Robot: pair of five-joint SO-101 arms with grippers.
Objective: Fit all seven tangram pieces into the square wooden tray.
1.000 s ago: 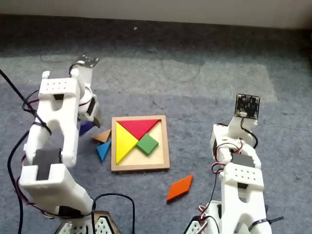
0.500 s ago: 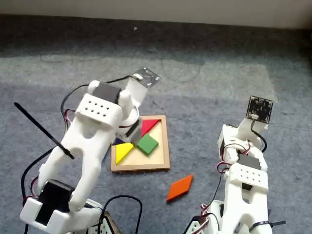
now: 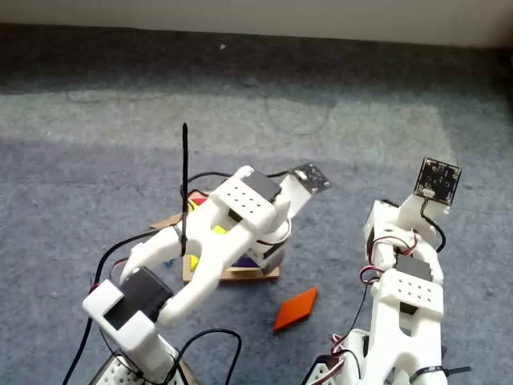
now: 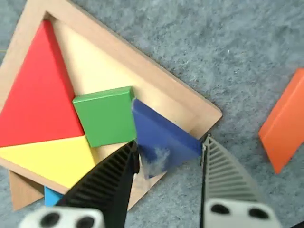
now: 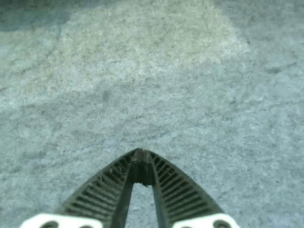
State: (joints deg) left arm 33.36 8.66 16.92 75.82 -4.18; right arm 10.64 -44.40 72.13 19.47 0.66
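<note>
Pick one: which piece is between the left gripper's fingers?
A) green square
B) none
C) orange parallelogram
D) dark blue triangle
D: the left wrist view shows the dark blue triangle between the fingers of the left gripper at a corner of the tray; the green square sits in the tray and the orange parallelogram lies on the carpet.

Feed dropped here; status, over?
Left pincer shut on blue triangle at tray corner, beside green square. Right pincer shut above carpet. Orange piece outside tray.
</note>
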